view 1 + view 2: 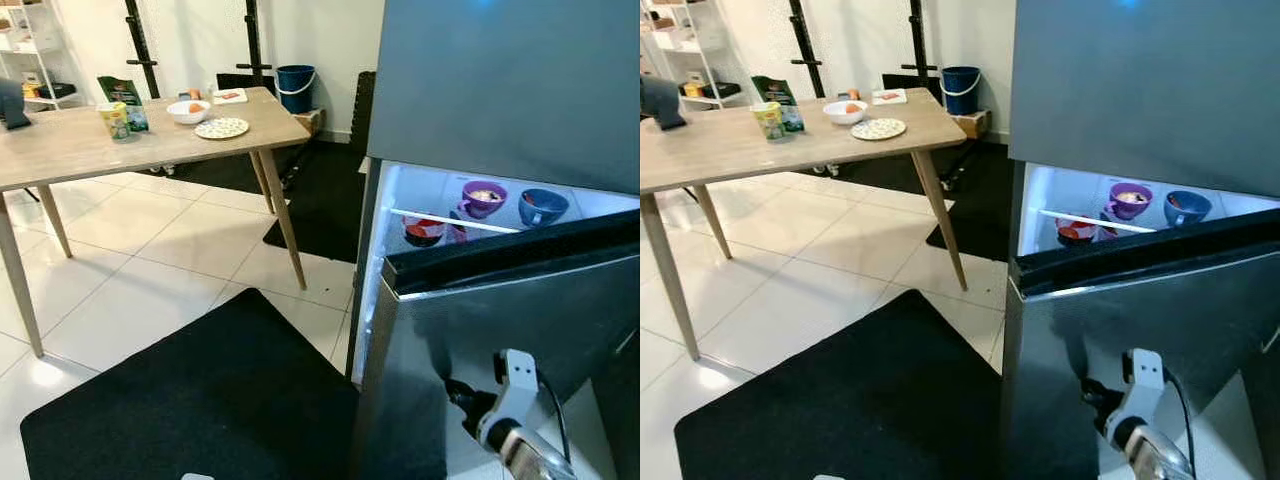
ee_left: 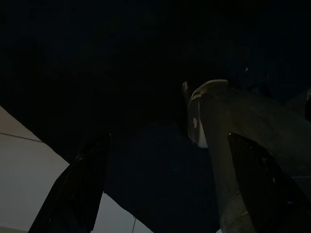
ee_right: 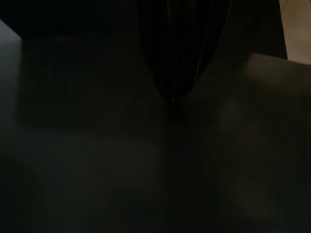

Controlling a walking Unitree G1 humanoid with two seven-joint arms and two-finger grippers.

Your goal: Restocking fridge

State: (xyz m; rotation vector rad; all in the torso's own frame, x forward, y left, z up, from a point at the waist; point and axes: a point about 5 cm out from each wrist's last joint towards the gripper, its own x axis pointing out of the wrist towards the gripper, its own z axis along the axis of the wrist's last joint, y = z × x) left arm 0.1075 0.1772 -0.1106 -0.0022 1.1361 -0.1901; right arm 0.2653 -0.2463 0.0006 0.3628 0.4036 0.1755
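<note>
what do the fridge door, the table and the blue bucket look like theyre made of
Fridge door: looks like brushed grey metal, with a dull sheen and soft reflections. Table: pale wood or wood laminate, grain streaks visible, matte. Blue bucket: probably plastic, uniform colour with a thin white handle.

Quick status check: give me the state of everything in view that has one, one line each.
Grey metal fridge door: partly open, interior lit.
Purple bowl: upright on fridge shelf, food inside.
Blue bowl: upright beside the purple one.
White bowl: on wooden table, holding something orange.
Right pincer: against the door's outer face; fingers unclear.
</note>
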